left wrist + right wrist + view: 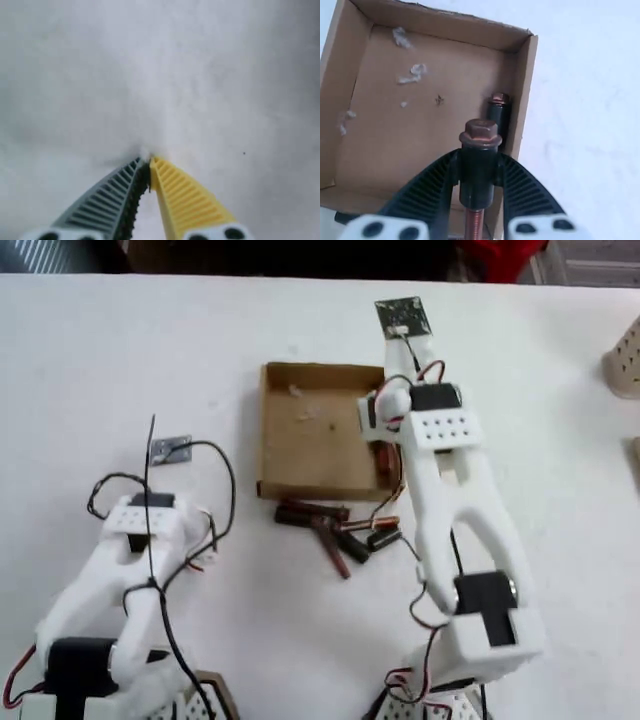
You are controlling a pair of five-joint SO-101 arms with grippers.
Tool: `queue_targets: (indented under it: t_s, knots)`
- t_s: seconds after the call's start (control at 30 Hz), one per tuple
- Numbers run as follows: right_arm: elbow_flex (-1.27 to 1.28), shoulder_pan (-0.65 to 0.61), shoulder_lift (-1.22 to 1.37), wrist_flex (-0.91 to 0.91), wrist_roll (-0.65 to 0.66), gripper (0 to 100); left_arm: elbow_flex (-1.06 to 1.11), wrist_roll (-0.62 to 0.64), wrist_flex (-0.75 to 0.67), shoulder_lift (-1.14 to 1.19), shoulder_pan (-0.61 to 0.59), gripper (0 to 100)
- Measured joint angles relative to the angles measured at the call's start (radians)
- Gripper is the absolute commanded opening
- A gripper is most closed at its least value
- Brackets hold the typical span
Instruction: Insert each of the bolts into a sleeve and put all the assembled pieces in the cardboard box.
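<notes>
My right gripper (477, 175) is shut on an assembled piece (479, 162), a copper bolt pushed through a black sleeve. It hangs over the right side of the cardboard box (365, 145). One more assembled piece (498, 117) lies inside the box against its right wall. In the high view the right arm (440, 430) stands over the box's (315, 375) right edge. Loose bolts and sleeves (330, 525) lie on the table just in front of the box. My left gripper (149, 162) is shut and holds nothing, its tips down at the white table.
The small grey plate (170, 450) left of the box is the left arm's wrist camera board. The dark square behind the box is the right arm's wrist camera board. Cables trail from both arms. White table stretches bare to the left.
</notes>
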Motion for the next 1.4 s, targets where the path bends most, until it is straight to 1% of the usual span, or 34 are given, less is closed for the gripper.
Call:
queue_targets:
  t_s: [0.33, 0.53, 0.77, 1.0, 1.07, 1.17, 1.23, 1.4]
  knots:
    - [-0.264, 0.000, 0.358, 0.000, 0.000, 1.8, 0.000, 0.000, 0.000, 0.000, 0.000, 4]
    - [-0.365, -0.034, 0.491, 0.020, 0.000, 1.8, 0.000, 0.000, 0.000, 0.000, 0.000, 4]
    - [-0.443, -0.046, 0.565, 0.040, 0.000, 2.2, 0.000, 0.000, 0.000, 0.000, 0.000, 4]
    - [-0.450, -0.049, 0.577, 0.040, 0.000, 2.3, 0.000, 0.000, 0.000, 0.000, 0.000, 4]
    - [-0.450, -0.049, 0.577, 0.040, 0.000, 5.5, 0.000, 0.000, 0.000, 0.000, 0.000, 4]
    - [-0.450, -0.049, 0.577, 0.040, 0.000, 13.1, 0.000, 0.000, 0.000, 0.000, 0.000, 4]
    - [-0.450, -0.051, 0.577, 0.040, 0.000, 15.3, 0.000, 0.000, 0.000, 0.000, 0.000, 4]
    - [-0.460, -0.051, 0.577, 0.058, 0.002, 11.5, 0.000, 0.000, 0.000, 0.000, 0.000, 4]
